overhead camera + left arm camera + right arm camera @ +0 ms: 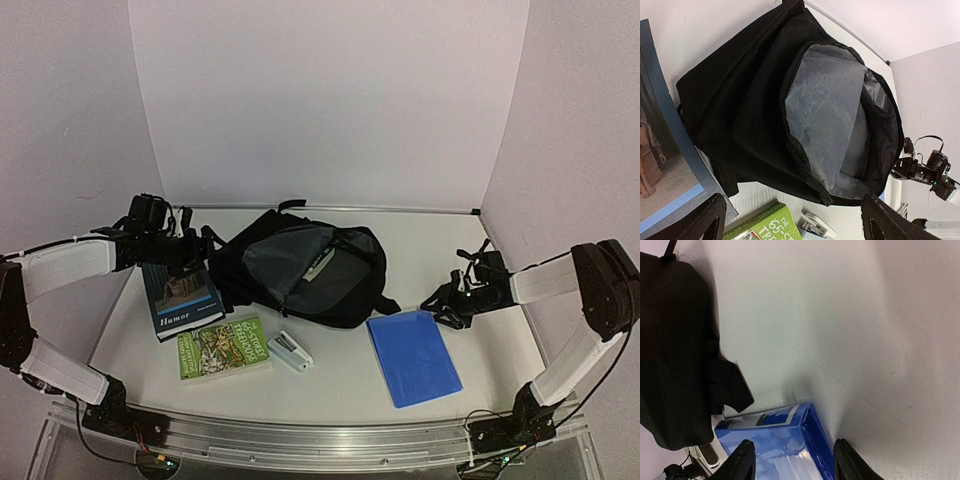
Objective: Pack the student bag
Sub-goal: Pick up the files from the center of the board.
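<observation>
Books lie nearest us: a green book point(224, 348), a small white device point(291, 351) at its 3 o'clock, a blue book point(413, 356) further that way. The right gripper point(794, 442) straddles the blue book's far corner, fingers point(742, 462) partly apart; we cannot tell contact. The student bag point(300, 270) lies mid-table, unzipped, at the device's 12 o'clock. At its 9 o'clock the left gripper point(794, 200) gapes wide, empty, over a Humor book point(182, 298).

White flat table point(340, 395): soft black fabric backpack point(255, 275) ahead of left gripper point(203, 246). Flat blue book point(413, 358) under right gripper point(438, 305)
</observation>
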You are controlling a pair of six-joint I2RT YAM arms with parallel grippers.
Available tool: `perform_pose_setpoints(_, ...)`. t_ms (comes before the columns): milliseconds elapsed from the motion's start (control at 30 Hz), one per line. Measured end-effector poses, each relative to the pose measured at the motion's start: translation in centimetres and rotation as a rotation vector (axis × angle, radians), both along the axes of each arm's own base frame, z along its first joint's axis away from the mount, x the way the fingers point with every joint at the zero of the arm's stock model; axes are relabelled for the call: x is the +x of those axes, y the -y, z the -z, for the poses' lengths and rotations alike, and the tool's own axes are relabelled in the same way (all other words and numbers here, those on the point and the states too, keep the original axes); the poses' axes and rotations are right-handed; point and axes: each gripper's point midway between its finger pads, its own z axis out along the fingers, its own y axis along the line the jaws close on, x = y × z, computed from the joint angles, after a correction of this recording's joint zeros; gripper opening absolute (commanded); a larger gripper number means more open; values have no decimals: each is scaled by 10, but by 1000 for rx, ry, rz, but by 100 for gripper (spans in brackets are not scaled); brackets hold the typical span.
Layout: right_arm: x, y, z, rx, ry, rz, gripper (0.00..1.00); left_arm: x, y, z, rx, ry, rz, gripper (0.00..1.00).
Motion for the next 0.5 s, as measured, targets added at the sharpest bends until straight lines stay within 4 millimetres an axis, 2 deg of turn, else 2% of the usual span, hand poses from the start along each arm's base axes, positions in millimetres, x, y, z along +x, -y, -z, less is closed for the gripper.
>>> perform_pose_setpoints(167, -15, -8, 4, 48, -30, -43, 36, 0, 0, 0, 1, -1, 0, 94)
perform_pose_setpoints(300, -27, -12, 5, 82, -57, -64, 35, 0, 0, 3, 3, -6, 2, 94)
perform_pose_setpoints(500, -40, -21, -4, 152, -67, -106, 34, 2, 1, 15, 12, -37, 6, 94)
